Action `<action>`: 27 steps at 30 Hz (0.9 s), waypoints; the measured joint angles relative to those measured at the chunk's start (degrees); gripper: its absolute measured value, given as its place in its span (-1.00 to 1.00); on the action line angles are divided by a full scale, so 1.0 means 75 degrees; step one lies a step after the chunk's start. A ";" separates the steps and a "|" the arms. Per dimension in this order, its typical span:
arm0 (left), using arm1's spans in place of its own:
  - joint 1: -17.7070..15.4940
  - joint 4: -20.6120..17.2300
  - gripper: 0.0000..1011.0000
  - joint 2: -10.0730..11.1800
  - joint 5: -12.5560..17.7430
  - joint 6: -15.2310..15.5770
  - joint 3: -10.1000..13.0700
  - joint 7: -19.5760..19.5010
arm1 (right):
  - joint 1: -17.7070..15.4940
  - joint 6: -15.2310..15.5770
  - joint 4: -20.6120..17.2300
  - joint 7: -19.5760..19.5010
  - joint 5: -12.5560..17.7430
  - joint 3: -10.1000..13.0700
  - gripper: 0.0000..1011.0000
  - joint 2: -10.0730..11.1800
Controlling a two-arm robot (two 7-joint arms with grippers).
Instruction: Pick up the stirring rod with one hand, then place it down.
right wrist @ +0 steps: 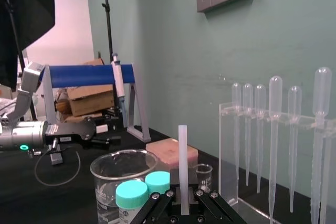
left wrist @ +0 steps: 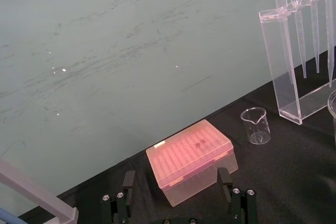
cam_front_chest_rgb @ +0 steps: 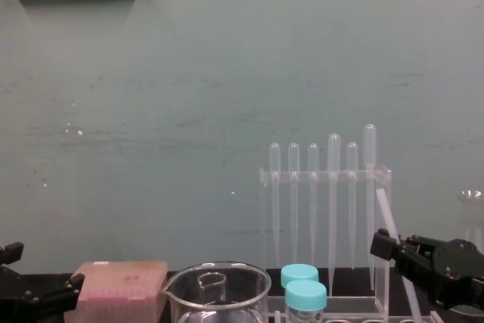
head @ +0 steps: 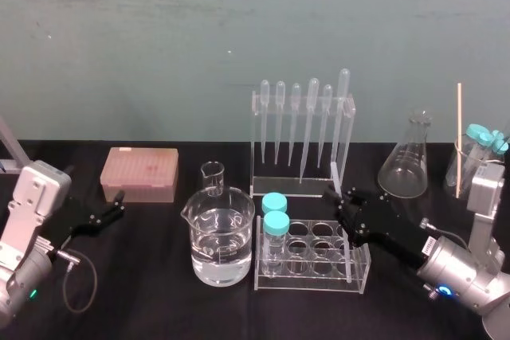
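Observation:
The stirring rod point(right wrist: 182, 156) is a thin translucent-white stick standing between the fingers of my right gripper point(right wrist: 182, 195), which is shut on its upper part. In the chest view the rod point(cam_front_chest_rgb: 387, 215) leans in front of the pipette rack point(cam_front_chest_rgb: 325, 187), held above the table by the right gripper point(cam_front_chest_rgb: 387, 249). From the head view, the right gripper point(head: 347, 203) hovers just right of the test tube rack point(head: 315, 259). My left gripper point(head: 115, 203) rests open at the left, near the pink tip box point(head: 139, 173), with nothing between its fingers point(left wrist: 128, 182).
A large beaker of water point(head: 221, 236) and a small beaker point(head: 212, 177) stand mid-table. Two teal-capped tubes point(head: 275, 216) sit in the test tube rack. A conical flask point(head: 406, 161) and a beaker of tubes with a wooden stick point(head: 476, 157) stand at the back right.

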 joint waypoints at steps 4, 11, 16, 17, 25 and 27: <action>0.0000 0.0000 0.98 0.0000 0.0000 0.0000 0.0000 0.0000 | 0.0040 0.0050 0.0063 -0.0040 -0.0045 -0.0037 -0.86 -0.0014; 0.0001 0.0000 0.98 0.0000 0.0000 0.0000 0.0000 0.0000 | 0.0034 0.0046 0.0054 -0.0040 -0.0039 -0.0029 -0.86 -0.0011; 0.0000 0.0000 0.98 0.0000 0.0000 0.0000 0.0000 0.0000 | 0.0031 0.0041 0.0045 -0.0040 -0.0036 -0.0026 -0.86 -0.0009; 0.0000 0.0000 0.98 0.0000 0.0000 0.0000 0.0000 0.0000 | 0.0030 0.0040 0.0043 -0.0040 -0.0035 -0.0025 -0.86 -0.0008; 0.0001 0.0000 0.98 0.0000 0.0000 0.0000 0.0000 0.0000 | 0.0026 0.0034 0.0036 -0.0040 -0.0029 -0.0019 -0.57 -0.0004; 0.0001 0.0000 0.98 0.0000 0.0000 0.0000 0.0000 0.0000 | 0.0024 0.0031 0.0034 -0.0040 -0.0028 -0.0017 -0.46 -0.0002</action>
